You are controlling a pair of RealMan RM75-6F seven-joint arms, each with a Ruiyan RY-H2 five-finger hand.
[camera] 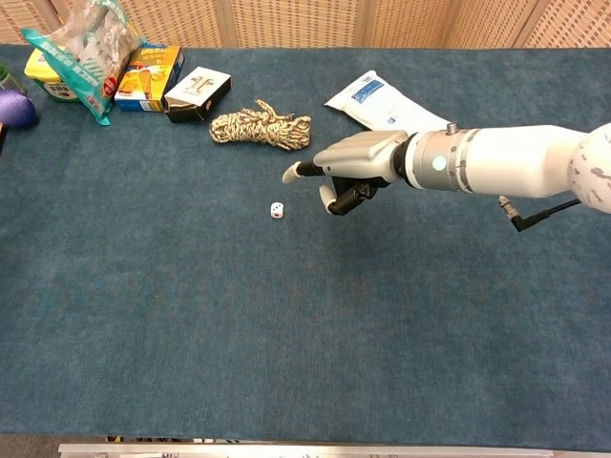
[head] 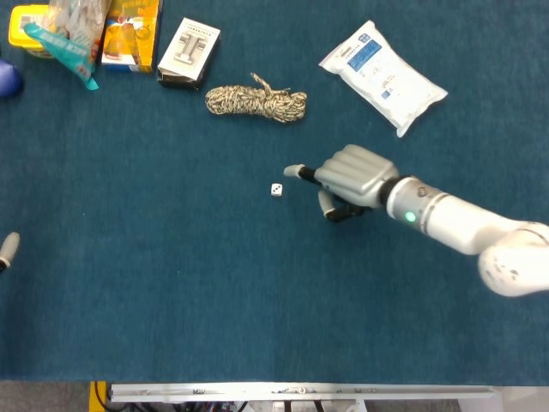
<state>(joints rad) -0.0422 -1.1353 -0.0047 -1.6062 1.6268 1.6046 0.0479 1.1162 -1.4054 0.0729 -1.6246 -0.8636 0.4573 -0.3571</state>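
Observation:
A small white die (head: 276,190) (camera: 277,210) lies on the blue cloth near the middle. My right hand (head: 347,180) (camera: 351,167) hovers just to its right, fingers apart, one fingertip stretched toward the die and close above it; it holds nothing. Only a fingertip of my left hand (head: 9,250) shows at the far left edge in the head view, so how that hand stands is unclear. A coiled rope (head: 256,100) (camera: 260,127) lies beyond the die.
A white pouch (head: 383,76) (camera: 382,105) lies at the back right. A white box (head: 189,52) (camera: 197,93), an orange box (head: 130,33), a snack bag (camera: 81,52), a yellow tub (head: 26,26) and a purple ball (camera: 14,107) crowd the back left.

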